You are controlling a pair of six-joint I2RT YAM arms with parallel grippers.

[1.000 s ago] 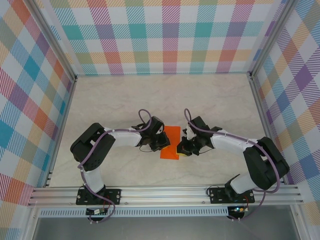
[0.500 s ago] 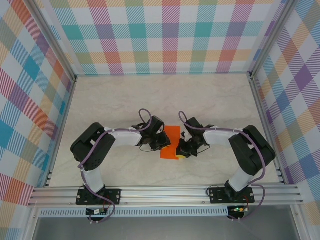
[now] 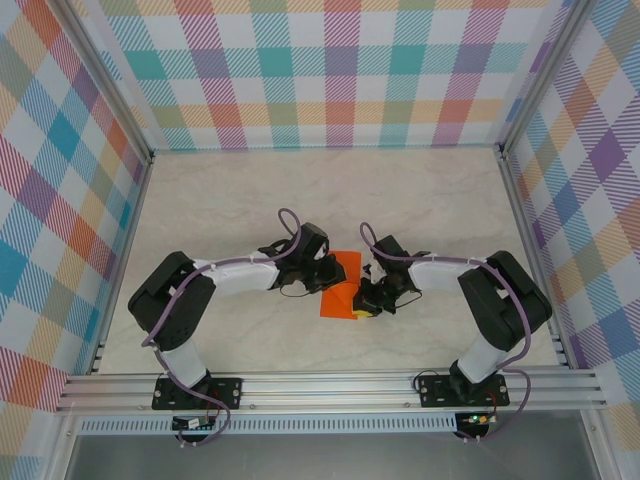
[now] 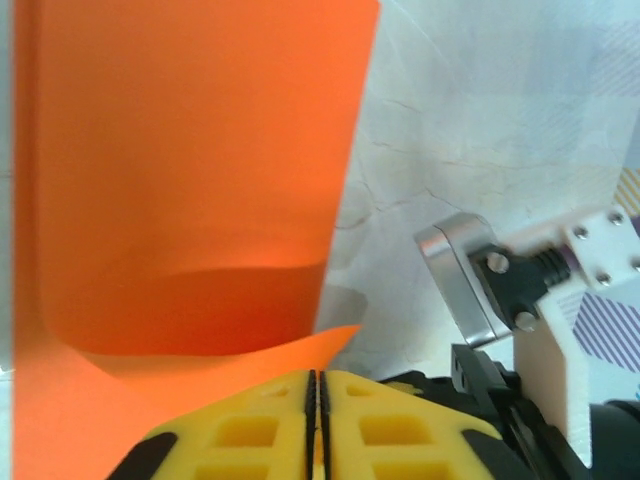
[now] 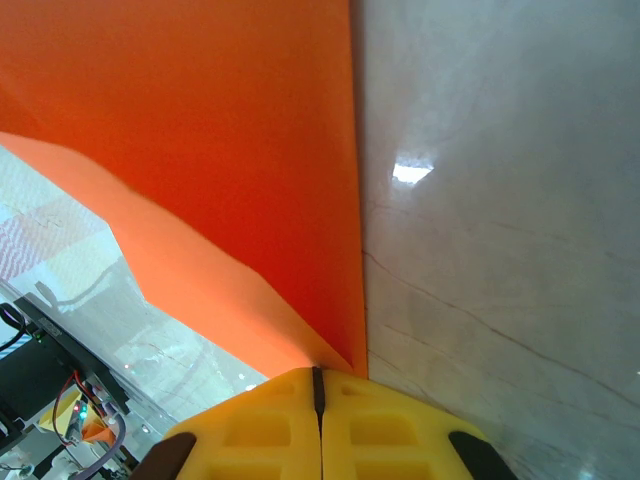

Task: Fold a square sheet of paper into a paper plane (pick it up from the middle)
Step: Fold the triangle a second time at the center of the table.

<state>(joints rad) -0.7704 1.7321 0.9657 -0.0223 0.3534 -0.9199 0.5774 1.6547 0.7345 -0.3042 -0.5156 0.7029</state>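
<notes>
Orange sheet: the sheet of paper (image 3: 340,292) sits at the middle of the desk (image 3: 420,200), directly between the two grippers and nearer the front rail than the back wall.
Sheet shape: it does not lie flat. In the left wrist view the sheet of paper (image 4: 190,180) curls up from the desk (image 4: 480,130) in a soft bend, with a shadowed hollow under the bend. Its near flap comes forward to the yellow fingers (image 4: 250,432).
Left gripper: the left gripper (image 3: 330,280) reaches in from the left side of the sheet. Up close, the left gripper (image 4: 317,378) has its jaws pressed together with only a thin dark seam between them, and the raised flap of the sheet is pinched there.
Right gripper: the right gripper (image 3: 360,308) meets the sheet at its near right corner. In its own camera the right gripper (image 5: 318,376) also has its jaws fully closed, and a corner of the sheet of paper (image 5: 200,130) runs straight into the seam.
Sheet edge, right view: one straight edge runs up the picture against the pale marbled desk (image 5: 500,200), and a lighter folded layer slants below it.
Surroundings: plaid walls (image 3: 340,80) enclose the desk on three sides.
</notes>
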